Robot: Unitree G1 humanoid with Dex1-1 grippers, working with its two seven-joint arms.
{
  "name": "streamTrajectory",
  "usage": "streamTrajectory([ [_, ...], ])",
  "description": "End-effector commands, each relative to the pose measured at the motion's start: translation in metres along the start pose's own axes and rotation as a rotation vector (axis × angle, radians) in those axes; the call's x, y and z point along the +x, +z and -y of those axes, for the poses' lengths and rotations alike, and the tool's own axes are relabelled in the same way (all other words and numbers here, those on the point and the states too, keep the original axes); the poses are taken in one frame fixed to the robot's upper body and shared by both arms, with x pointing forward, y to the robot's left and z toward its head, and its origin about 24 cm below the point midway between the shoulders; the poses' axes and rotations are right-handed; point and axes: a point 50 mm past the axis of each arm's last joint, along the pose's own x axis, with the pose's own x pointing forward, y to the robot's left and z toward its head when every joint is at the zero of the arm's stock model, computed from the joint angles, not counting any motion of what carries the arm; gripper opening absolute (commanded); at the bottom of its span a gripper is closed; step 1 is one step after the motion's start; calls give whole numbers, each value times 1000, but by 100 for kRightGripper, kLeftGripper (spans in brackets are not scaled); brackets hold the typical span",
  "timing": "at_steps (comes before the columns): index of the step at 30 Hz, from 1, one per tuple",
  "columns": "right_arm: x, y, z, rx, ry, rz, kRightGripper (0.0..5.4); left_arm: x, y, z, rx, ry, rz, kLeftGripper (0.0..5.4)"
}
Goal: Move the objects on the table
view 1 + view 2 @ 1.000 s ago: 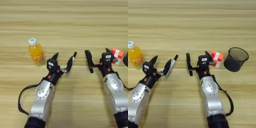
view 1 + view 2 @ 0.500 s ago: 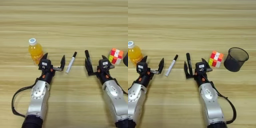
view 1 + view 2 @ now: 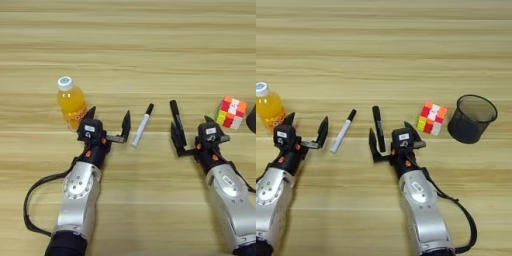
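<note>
On the table, the left gripper stands open, its far finger tip just beside the juice bottle. The white marker lies at its 3 o'clock. The right gripper is spread too; the black marker seems to touch its finger. The cube and mesh cup, cut off in the left eye view, sit at 2 o'clock.

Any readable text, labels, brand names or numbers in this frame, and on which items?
No text can be read.
Orange-juice bottle: no readable label.
Left gripper and right gripper: each has a small white sticker, too small to read.
White marker, black marker: no legible print.
</note>
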Motion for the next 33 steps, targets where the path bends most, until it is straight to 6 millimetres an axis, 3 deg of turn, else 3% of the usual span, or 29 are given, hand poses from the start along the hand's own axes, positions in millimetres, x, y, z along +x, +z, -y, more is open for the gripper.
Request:
streamTrajectory([
  [1, -2, -9, -1, 19, 3, -47, 540, -2, -1, 4, 3, 0, -5, 536],
  [25, -1, -21, 0, 45, -10, -96, 540, 0, -10, -13, 88, 126, -49, 536],
  [33, -1, -22, -2, 31, -2, -98, 451, 0, -9, -12, 80, 118, -47, 540],
])
